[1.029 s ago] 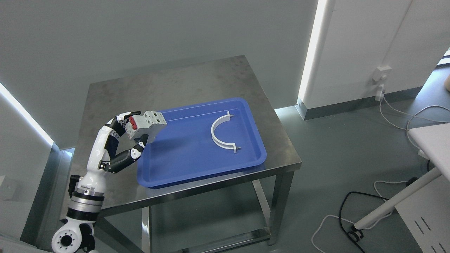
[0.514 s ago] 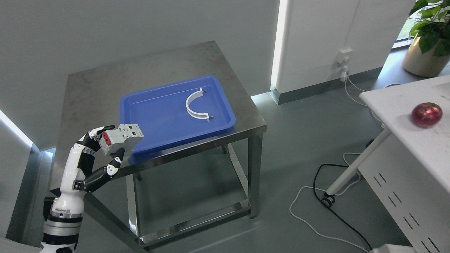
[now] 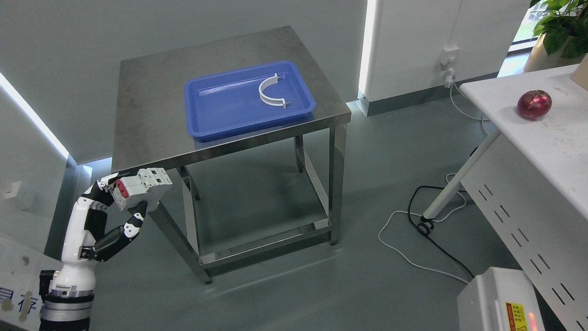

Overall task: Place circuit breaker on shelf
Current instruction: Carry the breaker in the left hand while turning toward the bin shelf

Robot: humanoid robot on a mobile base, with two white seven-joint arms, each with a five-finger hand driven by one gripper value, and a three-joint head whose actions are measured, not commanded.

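Observation:
My left hand (image 3: 123,202) comes up from the lower left and is shut on the circuit breaker (image 3: 140,188), a white block with a red end. The breaker is held in the air in front of the near left corner of the steel table (image 3: 151,96), higher than its top. The blue tray (image 3: 220,110) lies on that table with a white curved bracket (image 3: 271,92) in it. No shelf shows in this view. The right arm is out of view.
A white table (image 3: 551,133) with a dark red round object (image 3: 534,104) stands at the right, a potted plant (image 3: 558,27) behind it. Cables (image 3: 422,230) trail over the floor. A white box (image 3: 498,301) sits at the bottom right.
The camera has swung and pulled back, so the table looks farther away. My left hand, still holding the breaker, has come away from the tray's edge and is now in front of the table's near left corner.

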